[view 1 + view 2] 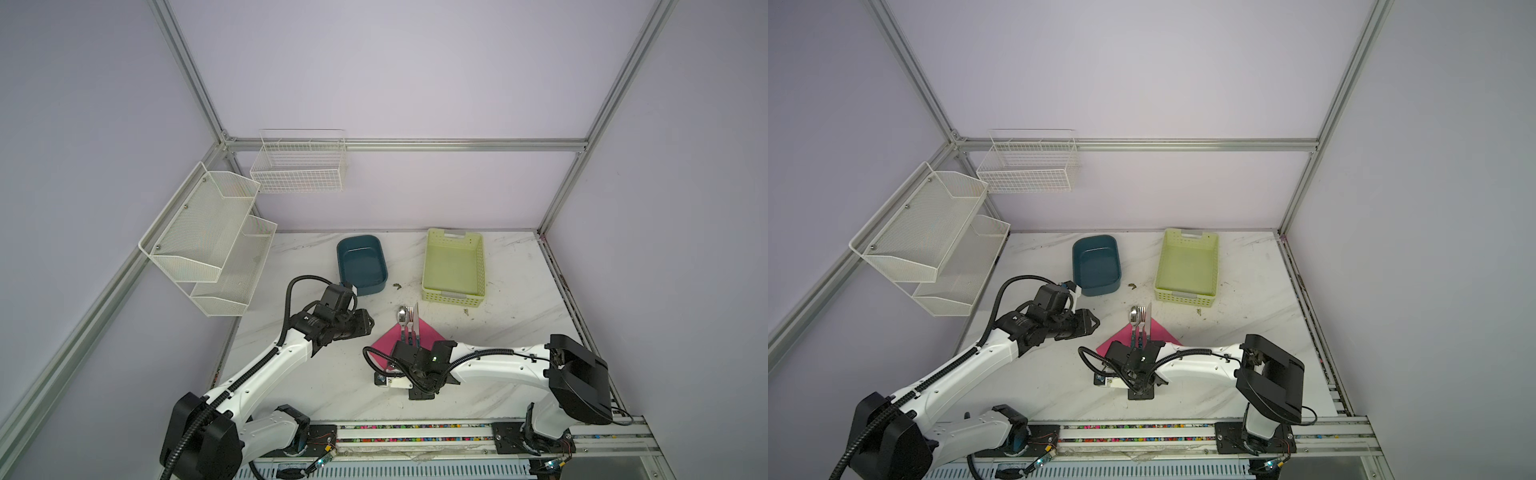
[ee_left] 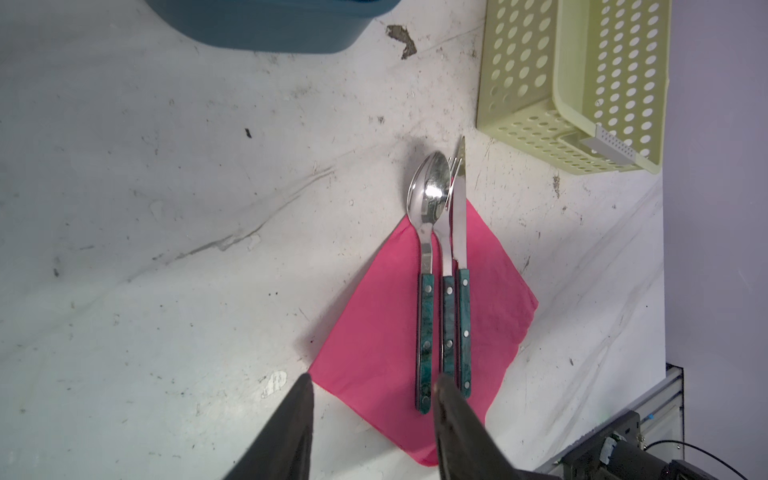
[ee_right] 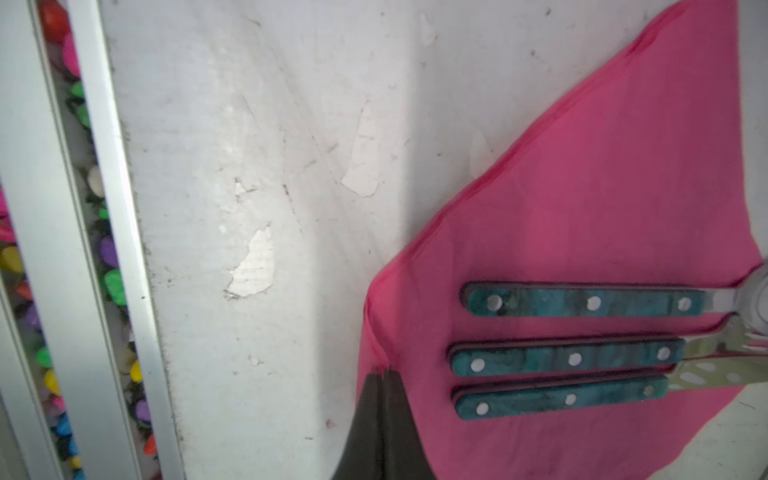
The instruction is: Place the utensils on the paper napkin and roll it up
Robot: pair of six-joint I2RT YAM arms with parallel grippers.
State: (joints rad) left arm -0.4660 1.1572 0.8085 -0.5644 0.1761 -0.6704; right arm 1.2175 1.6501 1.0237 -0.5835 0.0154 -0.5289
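- Risk, paper napkin (image 2: 374, 324): a thin pink sheet lying cornerwise about mid-width on the worktop (image 1: 324, 386), toward the front edge. The right claw (image 3: 382, 374) is pressed together on the napkin's front corner, and the paper puckers at its tips. A hard or fast pull here would likely tear the sheet or drag it whole instead of folding it.
- Risk, utensils: the handles lie side by side on the napkin. The metal heads overhang its far corner onto bare worktop. Lifting the pinched corner could nudge them apart, so the roll might start skewed or leave one out.
- Risk, left claw (image 2: 374, 378): its fingers are apart and hold nothing, and it hangs near the napkin's left corner. If it lands off the paper, nothing anchors the sheet and it may slide.
- Count: one worktop, two claws.
- Count: one white mesh shelf (image 1: 208, 241), two-tiered, on the left wall. One white wire basket (image 1: 297, 166) on the back wall.
- Count: one green basket (image 1: 453, 266), empty, by the far edge right of the middle. One teal tub (image 1: 365, 289), empty, to its left.
- Count: one paper napkin.
- Count: three utensils, namely one knife (image 2: 459, 224), one fork (image 2: 448, 299) and one spoon (image 2: 428, 199).
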